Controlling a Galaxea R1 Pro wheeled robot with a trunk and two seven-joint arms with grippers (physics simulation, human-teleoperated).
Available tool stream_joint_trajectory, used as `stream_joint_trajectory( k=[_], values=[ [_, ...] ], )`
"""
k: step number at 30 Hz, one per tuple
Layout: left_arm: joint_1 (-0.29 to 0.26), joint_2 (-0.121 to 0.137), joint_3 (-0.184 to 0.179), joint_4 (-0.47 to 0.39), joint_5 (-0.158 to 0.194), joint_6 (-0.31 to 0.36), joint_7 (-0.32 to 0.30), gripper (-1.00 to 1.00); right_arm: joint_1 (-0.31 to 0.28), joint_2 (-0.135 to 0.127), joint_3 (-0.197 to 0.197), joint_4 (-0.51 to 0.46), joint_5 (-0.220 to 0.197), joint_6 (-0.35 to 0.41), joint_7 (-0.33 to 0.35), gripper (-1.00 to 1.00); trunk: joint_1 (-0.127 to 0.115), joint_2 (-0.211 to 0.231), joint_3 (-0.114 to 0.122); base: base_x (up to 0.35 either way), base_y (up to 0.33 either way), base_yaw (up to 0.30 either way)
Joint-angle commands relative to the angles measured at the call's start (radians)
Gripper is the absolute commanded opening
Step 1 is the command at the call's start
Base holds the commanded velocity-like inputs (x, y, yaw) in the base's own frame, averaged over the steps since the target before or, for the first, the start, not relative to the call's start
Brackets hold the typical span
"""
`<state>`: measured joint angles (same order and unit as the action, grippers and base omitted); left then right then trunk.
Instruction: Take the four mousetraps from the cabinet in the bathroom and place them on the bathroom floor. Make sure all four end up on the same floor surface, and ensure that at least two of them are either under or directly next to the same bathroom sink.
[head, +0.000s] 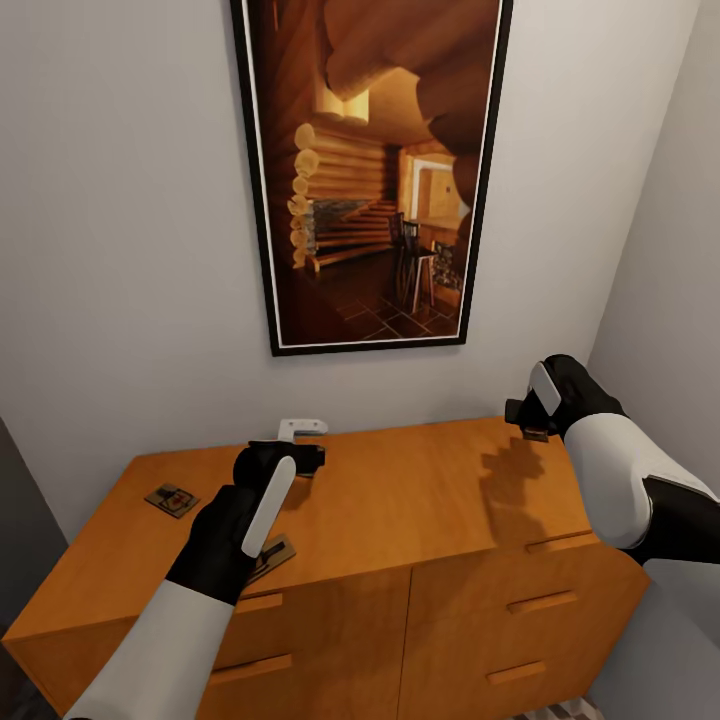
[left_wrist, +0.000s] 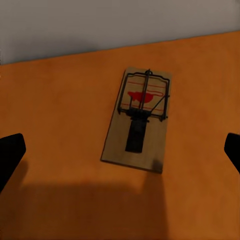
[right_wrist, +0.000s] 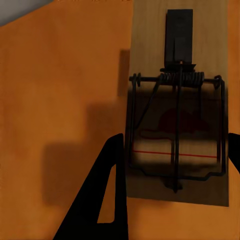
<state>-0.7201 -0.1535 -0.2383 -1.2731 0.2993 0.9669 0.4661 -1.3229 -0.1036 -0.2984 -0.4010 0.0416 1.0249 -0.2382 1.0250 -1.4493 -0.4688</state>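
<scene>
Head view: grey wall (head: 120, 250) behind, with a big black-framed picture (head: 372, 170) of a log-cabin interior hung on it. Below it the cabinet (head: 420, 500), orange-brown top, bar-handled drawers on the front.

Left arm (head: 170, 630) comes in over the cabinet's left half; left gripper (head: 285, 455) hangs above the top near the wall edge, a white fitting just behind it. Right arm (head: 640, 480) comes from the right; right gripper (head: 533, 415) is above the back right corner of the top, its shadow cast on the wood below.

Traps on the cabinet top in head view: trap 1 (head: 172, 498) flat near the left rear corner, clear of both arms; trap 2 (head: 272, 555) partly hidden under the left forearm, nearer the front edge.

Left wrist view: one trap (left_wrist: 137, 120) lies flat on the top near the wall edge, dark spring bar and red mark visible. Left fingertips (left_wrist: 10, 155) sit wide apart at the frame edges, nothing between them, not touching the trap.

Right wrist view: another trap (right_wrist: 180, 105) fills the space between the dark fingers (right_wrist: 105, 195), one on each long side. Jaws closed in on the board, looks gripped; held above the cabinet top.
</scene>
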Motion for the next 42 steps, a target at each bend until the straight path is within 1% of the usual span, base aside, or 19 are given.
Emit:
stream_joint_trajectory(
  k=[1, 14, 24, 42],
  values=[
    [-0.001, 0.0, -0.001, -0.002, 0.011, 0.002, 0.011, 1.0, -0.001, 0.0, -0.007, -0.001, 0.003, 0.003, -0.001, -1.0, 0.0, -0.001, -0.001, 0.01, 0.0, 0.0],
    [-0.001, 0.0, -0.001, -0.003, 0.009, 0.003, 0.012, 1.0, -0.001, 0.0, -0.007, -0.001, 0.003, 0.003, -0.001, -1.0, 0.0, -0.001, -0.001, 0.009, 0.0, 0.0],
    [-0.001, 0.0, -0.002, -0.004, 0.009, -0.001, 0.012, 1.0, -0.001, 0.0, -0.006, -0.001, 0.004, 0.003, -0.001, -1.0, 0.0, -0.001, -0.001, 0.106, 0.0, 0.0],
    [-0.001, 0.0, -0.001, -0.002, 0.011, -0.003, 0.011, 1.0, -0.001, -0.005, -0.005, -0.001, 0.006, 0.003, -0.001, -1.0, 0.0, -0.001, -0.001, 0.006, 0.0, 0.0]
  ],
)
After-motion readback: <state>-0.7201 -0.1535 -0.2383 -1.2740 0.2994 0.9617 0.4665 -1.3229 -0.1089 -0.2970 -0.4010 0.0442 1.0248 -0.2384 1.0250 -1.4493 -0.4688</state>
